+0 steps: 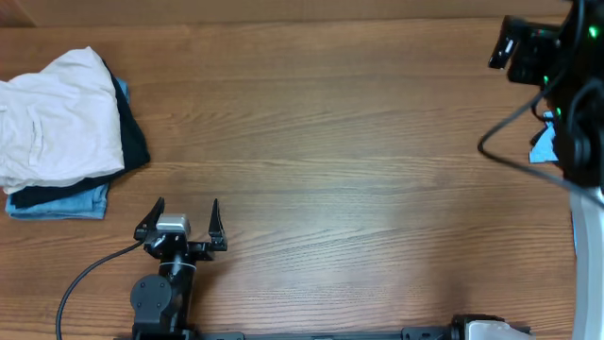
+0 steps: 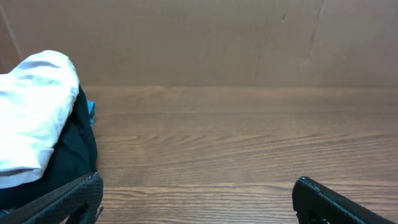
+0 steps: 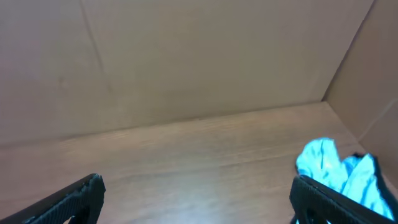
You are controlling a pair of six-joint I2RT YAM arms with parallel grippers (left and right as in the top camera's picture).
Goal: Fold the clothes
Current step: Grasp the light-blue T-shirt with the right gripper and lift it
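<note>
A crumpled sky-blue piece of the clothes lies on the wooden table by the right wall, just beyond my right fingertip. From overhead only a small blue patch of the clothes shows behind the right arm. My right gripper is open above bare wood and holds nothing. Near the front edge at the left, my left gripper is also open and empty. In the left wrist view the left gripper has bare table between its fingers.
A pile at the far left has a cream garment on top, a black garment under it and a blue layer at the bottom. A cardboard wall closes the back and right side. A cable loops from the right arm.
</note>
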